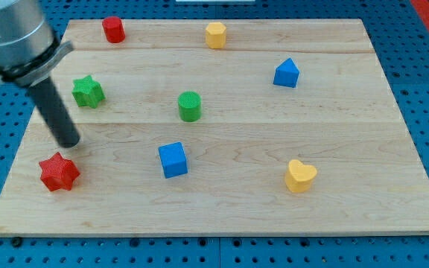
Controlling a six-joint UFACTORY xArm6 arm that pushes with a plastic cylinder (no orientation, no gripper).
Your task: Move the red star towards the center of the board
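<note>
The red star point(59, 172) lies near the board's lower left corner. My tip point(70, 143) rests on the wooden board point(274, 208) just above the star and slightly to its right, a small gap away. The dark rod rises from there to the view's upper left, where the grey arm fills the corner.
A green star point(88, 91) sits above my tip. A green cylinder point(189, 106) stands near the board's middle, a blue cube point(173, 159) below it. A red cylinder point(113, 29) and a yellow hexagonal block point(215, 34) are at the top, a blue block point(287, 73) upper right, a yellow heart point(300, 176) lower right.
</note>
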